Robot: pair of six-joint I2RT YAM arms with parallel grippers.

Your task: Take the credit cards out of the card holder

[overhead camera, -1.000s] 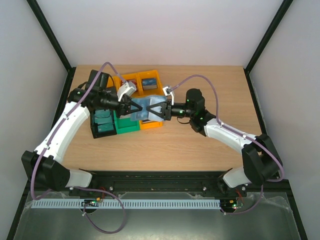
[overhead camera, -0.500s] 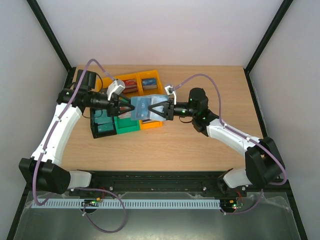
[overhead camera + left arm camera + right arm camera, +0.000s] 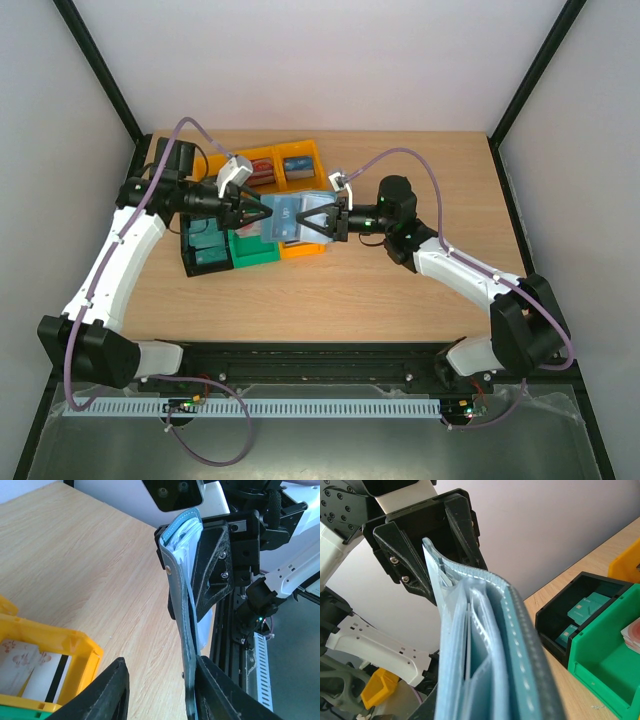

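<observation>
Above wooden table point(image 3: 400, 290), card holder point(image 3: 285, 215) aloft, long axis left-right

Teal-blue card holder point(image 3: 283, 214) — open, raised above the bins; teal credit cards point(image 3: 582, 608) lie flat in the black bin point(image 3: 555, 620).

- My left claw point(image 3: 160, 666) stands open. The holder point(image 3: 181, 605) hangs in its gap just beside one finger, with room on the other side.
- My right claw point(image 3: 318, 220) clamps the holder's opposite end and blocks that side.
- Bins point(image 3: 255, 252) crowd the table point(image 3: 400, 300) beneath both claws.
- Bare wood lies right of the bins.
</observation>
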